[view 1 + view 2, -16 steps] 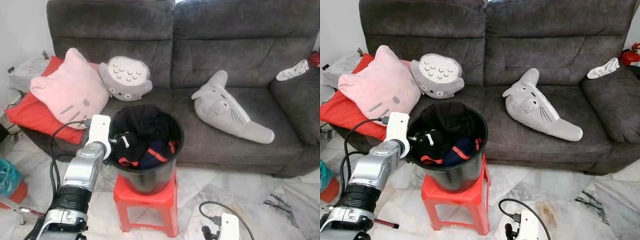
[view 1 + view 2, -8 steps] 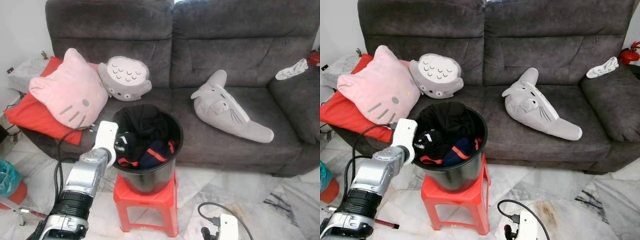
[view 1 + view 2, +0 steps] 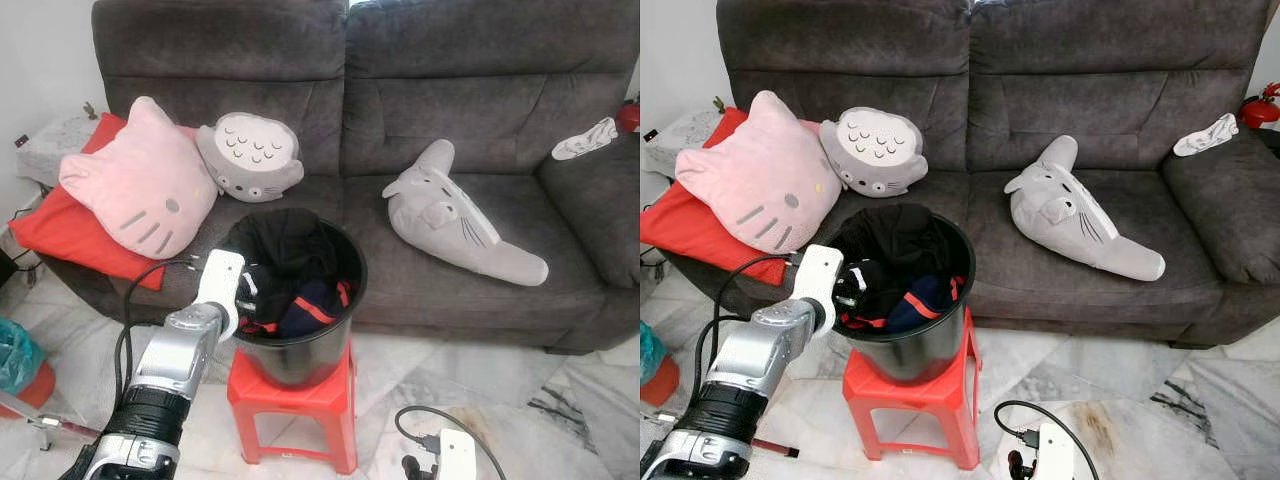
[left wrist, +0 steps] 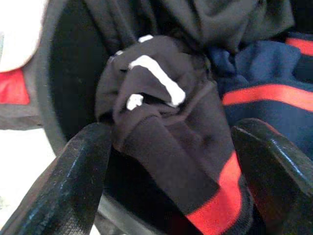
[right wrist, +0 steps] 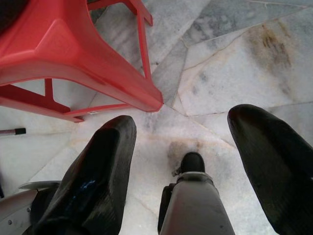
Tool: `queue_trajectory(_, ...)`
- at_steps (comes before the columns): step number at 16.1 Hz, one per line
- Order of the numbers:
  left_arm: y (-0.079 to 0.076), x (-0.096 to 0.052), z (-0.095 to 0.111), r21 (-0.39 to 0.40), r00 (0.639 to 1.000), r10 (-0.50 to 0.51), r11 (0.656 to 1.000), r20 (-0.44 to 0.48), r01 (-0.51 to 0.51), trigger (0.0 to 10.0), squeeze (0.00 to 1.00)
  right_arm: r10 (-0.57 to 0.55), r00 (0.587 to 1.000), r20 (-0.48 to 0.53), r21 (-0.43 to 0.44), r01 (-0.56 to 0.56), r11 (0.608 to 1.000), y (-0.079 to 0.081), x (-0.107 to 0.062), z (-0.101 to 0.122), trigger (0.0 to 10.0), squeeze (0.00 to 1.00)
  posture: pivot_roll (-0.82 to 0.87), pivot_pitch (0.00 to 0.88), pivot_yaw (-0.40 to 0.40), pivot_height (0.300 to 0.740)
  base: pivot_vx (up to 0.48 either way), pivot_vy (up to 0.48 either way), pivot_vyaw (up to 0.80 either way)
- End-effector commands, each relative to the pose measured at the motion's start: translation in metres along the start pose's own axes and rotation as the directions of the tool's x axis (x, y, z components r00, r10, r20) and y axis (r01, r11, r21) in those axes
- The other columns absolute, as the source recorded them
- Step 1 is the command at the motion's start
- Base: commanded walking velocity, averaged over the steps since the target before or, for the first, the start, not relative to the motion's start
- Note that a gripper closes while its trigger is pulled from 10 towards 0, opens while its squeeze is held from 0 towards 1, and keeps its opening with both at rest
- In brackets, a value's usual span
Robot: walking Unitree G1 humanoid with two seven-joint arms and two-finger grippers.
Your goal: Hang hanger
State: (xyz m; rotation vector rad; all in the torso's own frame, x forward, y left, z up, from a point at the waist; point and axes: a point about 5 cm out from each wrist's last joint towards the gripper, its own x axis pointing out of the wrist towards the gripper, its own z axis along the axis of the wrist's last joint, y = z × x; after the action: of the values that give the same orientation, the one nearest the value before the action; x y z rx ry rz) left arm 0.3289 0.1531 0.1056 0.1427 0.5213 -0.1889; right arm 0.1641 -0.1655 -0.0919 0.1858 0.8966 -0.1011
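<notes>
Down by the floor, the right gripper [image 5: 181,161] hangs idle with its fingers spread wide and nothing between them, pointed at the marble tiles next to one red stool [image 3: 292,398].

On that stool sits one black bucket [image 3: 300,355], stuffed with dark clothes [image 3: 285,270]. My guess is the stool is there to raise the bucket to a height the arm can reach without bending. The left gripper [image 4: 171,166] is at the bucket's near-left rim, fingers wide apart and straddling a bunched black garment with white marks [image 4: 151,98]. It isn't clamped on anything yet. A navy piece with red stripes [image 4: 264,93] lies just beside it. The open spread looks like it's lining up to pinch that bundle.

No hanger that I can make out, so the task's own thing is either buried in the pile or somewhere else. Can't tell which.

Behind the bucket is one grey sofa [image 3: 480,100]. On it are three plush cushions: a pink cat face [image 3: 135,185], a grey round one [image 3: 250,155] leaning on the backrest, and a long grey one [image 3: 460,220] lying flat. One red pillow [image 3: 60,230] sits under the pink one. One white sock-like thing [image 3: 585,140] is on the far armrest.
</notes>
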Motion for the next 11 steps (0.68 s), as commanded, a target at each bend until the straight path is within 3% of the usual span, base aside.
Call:
queue_trajectory(1,-0.004,-0.001,-0.004,0.009,0.999,-0.024,1.000,-0.021,0.024,10.0,0.00,0.007,1.000,-0.014,-0.001,-0.007,1.000,0.003,-0.001,-0.004,10.0,0.00,0.02,0.000,0.065,0.740,0.000,0.000,0.00)
queue_trajectory(7,-0.018,0.002,-0.006,0.042,0.999,-0.043,0.998,-0.030,0.044,10.0,0.00,0.006,1.000,-0.014,0.001,-0.006,1.000,0.003,-0.001,-0.004,10.0,0.00,0.02,0.000,0.066,0.740,0.000,0.000,0.00)
queue_trajectory(11,-0.025,0.004,0.015,0.048,0.998,0.019,0.999,0.064,-0.022,10.0,0.00,0.008,1.000,-0.014,0.000,-0.008,1.000,0.003,-0.001,-0.004,10.0,0.00,0.02,0.000,0.066,0.740,0.000,0.000,0.00)
